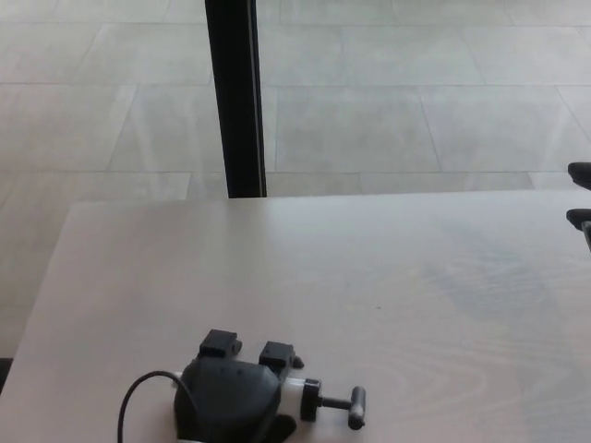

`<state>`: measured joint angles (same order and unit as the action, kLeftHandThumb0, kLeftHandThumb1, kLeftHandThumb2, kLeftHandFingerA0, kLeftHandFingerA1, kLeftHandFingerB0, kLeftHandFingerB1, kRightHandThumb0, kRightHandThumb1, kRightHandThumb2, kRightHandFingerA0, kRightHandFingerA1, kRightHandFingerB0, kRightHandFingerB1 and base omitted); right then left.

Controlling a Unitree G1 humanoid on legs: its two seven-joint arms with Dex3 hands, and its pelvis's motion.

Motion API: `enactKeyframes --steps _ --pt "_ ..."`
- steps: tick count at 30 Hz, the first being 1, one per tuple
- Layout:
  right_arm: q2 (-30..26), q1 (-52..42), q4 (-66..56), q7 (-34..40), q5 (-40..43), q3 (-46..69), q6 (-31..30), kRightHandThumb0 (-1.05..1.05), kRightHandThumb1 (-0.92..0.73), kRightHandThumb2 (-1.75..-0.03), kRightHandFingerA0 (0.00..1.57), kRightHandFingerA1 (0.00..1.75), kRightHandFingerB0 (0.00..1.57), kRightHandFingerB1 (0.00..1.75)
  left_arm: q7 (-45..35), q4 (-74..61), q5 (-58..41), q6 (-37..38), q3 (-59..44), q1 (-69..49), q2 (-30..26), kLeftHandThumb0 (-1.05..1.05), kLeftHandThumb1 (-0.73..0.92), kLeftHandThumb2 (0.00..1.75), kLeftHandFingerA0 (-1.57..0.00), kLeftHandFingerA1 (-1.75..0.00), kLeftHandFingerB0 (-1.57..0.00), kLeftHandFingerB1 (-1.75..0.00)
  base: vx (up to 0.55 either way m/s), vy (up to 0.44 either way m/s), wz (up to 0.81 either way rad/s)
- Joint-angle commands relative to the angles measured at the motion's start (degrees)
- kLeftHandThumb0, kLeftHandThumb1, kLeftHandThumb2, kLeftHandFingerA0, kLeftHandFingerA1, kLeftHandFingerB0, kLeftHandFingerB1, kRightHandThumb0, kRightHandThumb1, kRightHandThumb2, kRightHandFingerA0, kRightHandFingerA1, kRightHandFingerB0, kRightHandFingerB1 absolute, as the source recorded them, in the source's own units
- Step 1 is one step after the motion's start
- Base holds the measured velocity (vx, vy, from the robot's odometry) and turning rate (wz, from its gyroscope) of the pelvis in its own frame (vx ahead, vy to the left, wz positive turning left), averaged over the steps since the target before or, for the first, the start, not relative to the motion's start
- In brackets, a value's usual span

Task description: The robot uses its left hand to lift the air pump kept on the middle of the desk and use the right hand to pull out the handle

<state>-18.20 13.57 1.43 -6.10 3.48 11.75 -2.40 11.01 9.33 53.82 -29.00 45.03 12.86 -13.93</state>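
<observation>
A pale wood desk (388, 268) fills the lower frame; behind it lie grey floor tiles (388, 111) and a black post (233, 92) at upper left.

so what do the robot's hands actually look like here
The left hand is a rounded matte black shell with two blocky black fingers on top and a thin black cable looping off it. Of the right hand only two black tips show at the edge.

desk (388, 277): pale woodgrain | handle (343, 404): black | post (234, 97): black
</observation>
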Motion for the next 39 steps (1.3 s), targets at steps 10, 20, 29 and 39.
enactKeyframes --steps 10,20,29,39 --pt "1.2 -0.5 -0.4 2.4 -0.7 1.2 0.0 -0.38 -0.69 -0.60 0.58 0.56 0.56 0.43 8.7 8.0 -6.2 16.6 -12.7 -9.4 -3.3 -0.11 0.68 0.68 -0.72 -1.33 -0.77 -1.01 0.00 0.000 0.00" --pt "1.2 -0.7 0.7 2.1 -3.2 -1.5 2.0 -0.38 -0.67 -0.60 0.59 0.57 0.48 0.39 11.0 7.4 -5.1 23.5 -14.7 -5.8 -2.0 -0.15 0.69 0.83 -0.69 -1.75 -0.67 -1.48 0.00 0.000 0.00" --pt "2.8 -0.1 1.3 1.7 -3.9 -4.9 3.2 -0.41 -0.63 -0.59 0.60 0.66 0.41 0.37 5.2 2.8 -7.6 22.3 -17.3 1.5 1.7 -0.15 0.54 1.20 -0.81 -1.75 -0.72 -1.56 0.00 0.000 0.00" --pt "4.6 2.4 0.5 2.4 -8.6 -11.7 5.0 -0.65 -0.52 -0.88 0.56 0.68 0.30 0.48 1.6 5.4 -5.2 18.5 -17.0 10.6 5.3 -0.05 0.49 1.15 -0.89 -1.75 -0.75 -1.47 0.00 0.000 0.00"
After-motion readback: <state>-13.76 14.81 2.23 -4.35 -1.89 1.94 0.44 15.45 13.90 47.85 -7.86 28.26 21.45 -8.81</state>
